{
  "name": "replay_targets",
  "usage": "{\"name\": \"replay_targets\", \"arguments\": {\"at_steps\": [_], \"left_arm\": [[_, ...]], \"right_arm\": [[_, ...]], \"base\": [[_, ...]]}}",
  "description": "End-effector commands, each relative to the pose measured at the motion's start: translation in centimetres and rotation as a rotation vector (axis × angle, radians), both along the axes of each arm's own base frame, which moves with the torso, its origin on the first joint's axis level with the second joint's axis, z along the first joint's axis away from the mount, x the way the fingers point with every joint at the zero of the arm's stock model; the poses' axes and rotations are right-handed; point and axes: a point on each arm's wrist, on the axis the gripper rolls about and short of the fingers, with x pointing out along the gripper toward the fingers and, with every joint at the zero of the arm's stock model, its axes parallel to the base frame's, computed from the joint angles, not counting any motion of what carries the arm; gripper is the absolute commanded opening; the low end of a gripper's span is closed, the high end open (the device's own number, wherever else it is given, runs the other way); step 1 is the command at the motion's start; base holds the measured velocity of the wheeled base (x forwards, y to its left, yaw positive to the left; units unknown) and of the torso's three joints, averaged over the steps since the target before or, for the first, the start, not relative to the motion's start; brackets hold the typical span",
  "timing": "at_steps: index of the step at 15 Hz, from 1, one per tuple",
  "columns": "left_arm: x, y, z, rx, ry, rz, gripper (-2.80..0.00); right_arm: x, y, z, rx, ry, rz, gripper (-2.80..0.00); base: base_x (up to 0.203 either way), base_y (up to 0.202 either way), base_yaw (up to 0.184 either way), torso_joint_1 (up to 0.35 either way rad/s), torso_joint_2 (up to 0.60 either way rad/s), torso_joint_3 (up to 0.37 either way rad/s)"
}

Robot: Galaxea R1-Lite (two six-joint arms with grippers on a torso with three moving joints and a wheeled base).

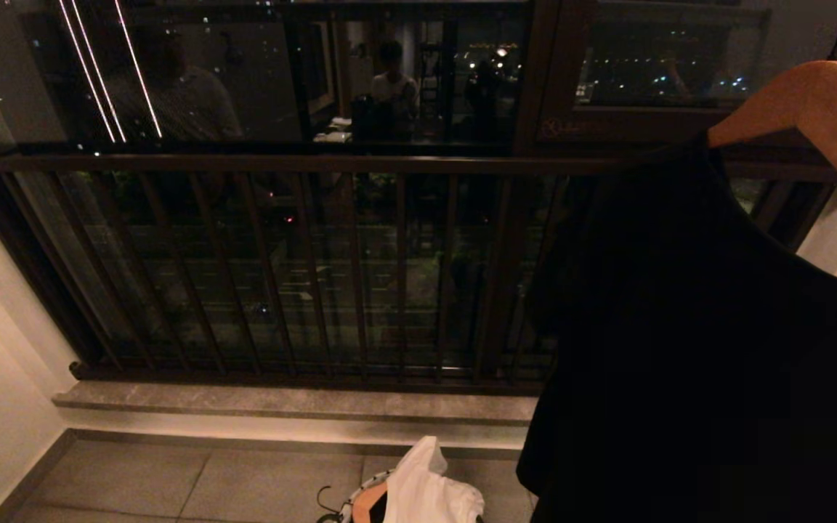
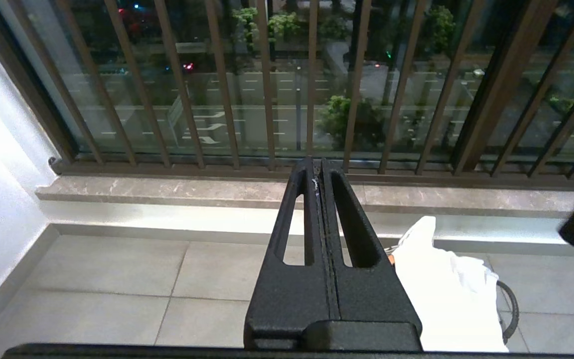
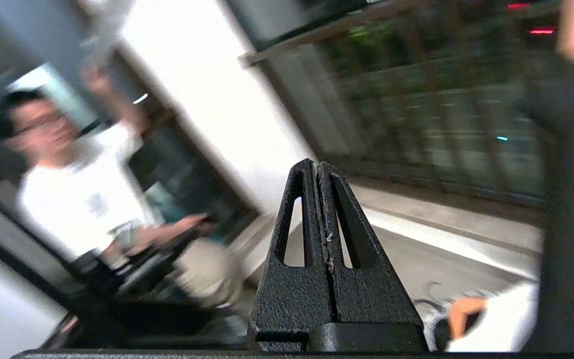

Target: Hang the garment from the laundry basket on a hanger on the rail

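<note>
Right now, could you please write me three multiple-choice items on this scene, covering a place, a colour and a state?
1. Where is the white cloth?
A. on the stone sill
B. in the patterned woven basket on the floor
C. over the dark window bars
2. What colour is the garment on the pale wooden hanger?
A. black
B. red
C. yellow
3. How is the left tool?
A. open
B. holding cloth
C. shut, empty

B: cloth lies in the basket. A: it looks black. C: fingers meet, nothing between.
</note>
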Motion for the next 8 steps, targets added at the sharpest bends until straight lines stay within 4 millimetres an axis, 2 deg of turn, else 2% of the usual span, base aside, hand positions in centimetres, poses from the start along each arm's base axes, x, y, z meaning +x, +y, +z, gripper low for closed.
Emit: {"name": "replay_targets", "arguments": {"at_steps": [1,3,5,8], "left_arm": [[0.1,0.0,-0.2,0.000,0.009,0.001,-2.80],[0.1,0.0,-0.2,0.000,0.009,0.000,-2.80],[0.1,0.0,-0.2,0.000,0.007,-0.001,-2.80],[0.1,0.0,-0.2,0.000,0.009,0.000,-2.80]], "right_arm": [[-0.3,0.0,-1.5,-0.022,0.029,-0.075,-2.80],[-1.2,-0.1,-2.9,-0.115,0.012,-0.261,-2.80],[-2.8,-0.5,-3.4,-0.230,-0.073,-0.437,-2.80],[-5.2,-1.1,-5.3,-0.421,-0.157,-0.558,-2.80]], "base": [[0.000,0.000,0.000,0.000,0.00,0.000],[0.000,0.000,0.000,0.000,0.00,0.000],[0.000,0.000,0.000,0.000,0.00,0.000],[0.000,0.000,0.000,0.000,0.00,0.000]]}}
